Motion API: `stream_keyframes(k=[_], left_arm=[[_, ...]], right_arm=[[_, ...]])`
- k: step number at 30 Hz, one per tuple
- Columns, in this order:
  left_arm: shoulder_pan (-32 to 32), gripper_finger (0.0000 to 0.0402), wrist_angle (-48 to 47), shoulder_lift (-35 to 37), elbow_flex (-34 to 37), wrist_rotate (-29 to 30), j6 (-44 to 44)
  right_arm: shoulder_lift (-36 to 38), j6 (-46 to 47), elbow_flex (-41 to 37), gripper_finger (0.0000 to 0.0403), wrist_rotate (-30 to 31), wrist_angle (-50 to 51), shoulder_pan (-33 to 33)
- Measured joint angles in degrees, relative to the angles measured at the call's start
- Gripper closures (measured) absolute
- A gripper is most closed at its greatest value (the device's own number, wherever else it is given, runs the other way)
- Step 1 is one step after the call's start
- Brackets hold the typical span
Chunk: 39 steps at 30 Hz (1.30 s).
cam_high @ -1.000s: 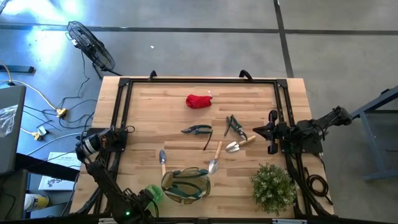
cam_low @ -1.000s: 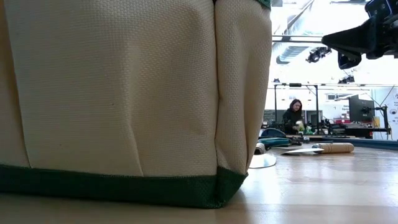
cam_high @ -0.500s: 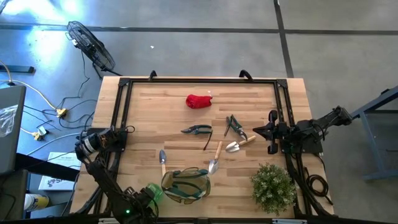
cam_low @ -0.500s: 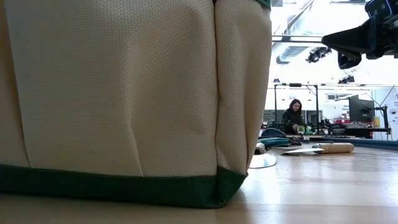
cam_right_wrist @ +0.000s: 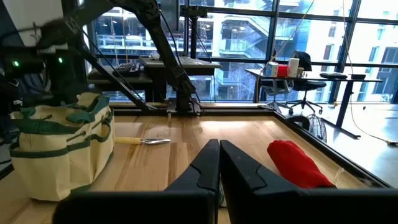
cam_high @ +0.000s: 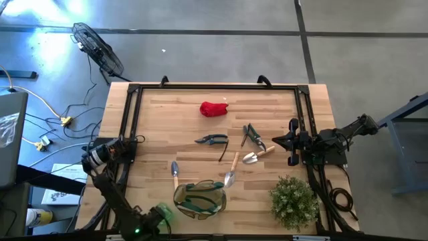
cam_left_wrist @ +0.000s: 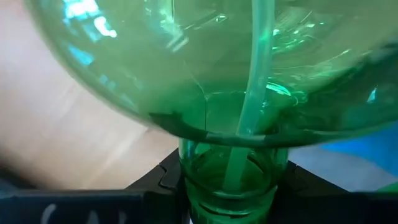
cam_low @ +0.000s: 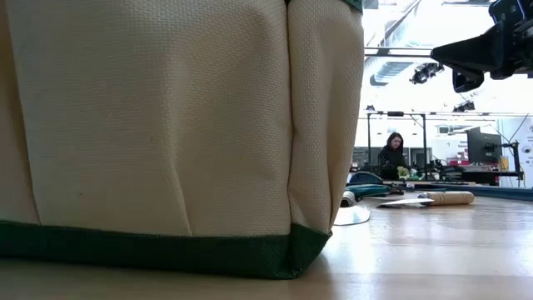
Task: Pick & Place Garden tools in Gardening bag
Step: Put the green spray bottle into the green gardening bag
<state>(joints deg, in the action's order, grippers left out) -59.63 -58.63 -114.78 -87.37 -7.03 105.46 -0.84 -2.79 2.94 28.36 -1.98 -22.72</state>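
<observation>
The gardening bag (cam_high: 199,198), cream with green trim, stands open near the table's near edge and fills the low view (cam_low: 166,125). The garden tools lie beyond it: three wooden-handled trowels (cam_high: 175,170) (cam_high: 231,171) (cam_high: 257,155), two shears (cam_high: 211,140) (cam_high: 251,135) and a red glove (cam_high: 214,108). My left gripper (cam_high: 157,217), left of the bag at the near edge, is shut on a clear green bottle (cam_left_wrist: 211,68). My right gripper (cam_high: 289,142) waits shut at the right edge, touching nothing. My left gripper has the green bottle's neck (cam_left_wrist: 230,174) between its two fingers (cam_left_wrist: 163,180), which come from above, pointing down. The round body bulges close in front of the wrist camera. Whether the bottle rests on the table cannot be told.
A bushy potted plant (cam_high: 293,201) stands at the near right corner. A black frame (cam_high: 134,114) runs along the table's edges. Bare wood lies between the glove and the far edge. A person (cam_low: 391,154) sits far off in the room.
My left gripper and the green bottle have shifted a little toward the table's near edge. The bag, the tools and my right arm have kept still.
</observation>
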Motion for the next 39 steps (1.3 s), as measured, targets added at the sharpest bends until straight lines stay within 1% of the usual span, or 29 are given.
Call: stream_keyframes(k=[2,5,7,8,9,10,13,14,17,20,24,30,33,36,39], left_arm=[[0.0,0.0284,-5.4,0.0,-4.9,-4.2,-0.2],[0.1,0.0284,-18.5,0.0,-13.5,-12.7,-0.3],[0.7,0.0284,-27.1,0.0,-20.4,-15.6,-0.2],[1.0,0.0284,-30.9,0.2,-23.7,-15.8,-0.2],[1.4,0.0284,-32.2,0.4,-26.2,-14.5,-0.7],[2.1,0.0284,-31.2,1.0,-27.7,-11.9,-2.9],[5.1,0.0284,-31.8,2.2,-28.8,0.3,-11.4],[6.8,0.0284,-31.7,2.2,-28.8,2.4,-14.8],[11.7,0.0284,-31.4,2.1,-27.7,3.8,-26.2],[16.8,0.0284,-31.3,2.1,-27.2,8.6,-38.1],[23.1,0.0284,-31.4,2.1,-27.2,12.3,-52.2],[30.1,0.0284,-31.2,2.1,-27.4,17.1,-74.6],[32.8,0.0284,-27.9,2.1,-27.4,20.0,-82.3],[34.6,0.0284,-21.8,2.1,-27.8,19.9,-88.6],[34.5,0.0284,-20.2,2.1,-30.2,19.6,-90.9]], right_arm=[[0.0,0.0,0.0,0.04,0.0,0.0,0.0],[0.0,0.0,0.0,0.04,0.0,0.0,0.0],[0.0,0.0,0.0,0.04,0.0,0.0,0.0],[0.0,0.0,0.0,0.04,0.0,0.0,0.0],[0.0,0.0,0.0,0.04,0.0,0.0,0.0],[0.0,0.0,0.0,0.04,0.0,0.0,0.0],[-0.1,-0.2,0.0,0.04,0.0,0.1,0.0],[-0.1,-0.2,0.0,0.04,0.0,0.2,0.0],[-0.6,-0.4,0.0,0.04,0.1,0.1,0.0],[-0.7,-0.5,0.0,0.04,0.1,0.0,0.0],[-0.9,-1.5,0.0,0.04,0.0,0.1,0.0],[-0.9,-1.6,0.0,0.04,0.0,2.0,0.0],[-0.9,-1.6,0.0,0.04,0.0,4.0,0.0],[-0.9,-1.6,0.2,0.04,0.0,5.4,0.0],[-1.2,-1.6,0.2,0.04,0.1,5.7,0.0]])
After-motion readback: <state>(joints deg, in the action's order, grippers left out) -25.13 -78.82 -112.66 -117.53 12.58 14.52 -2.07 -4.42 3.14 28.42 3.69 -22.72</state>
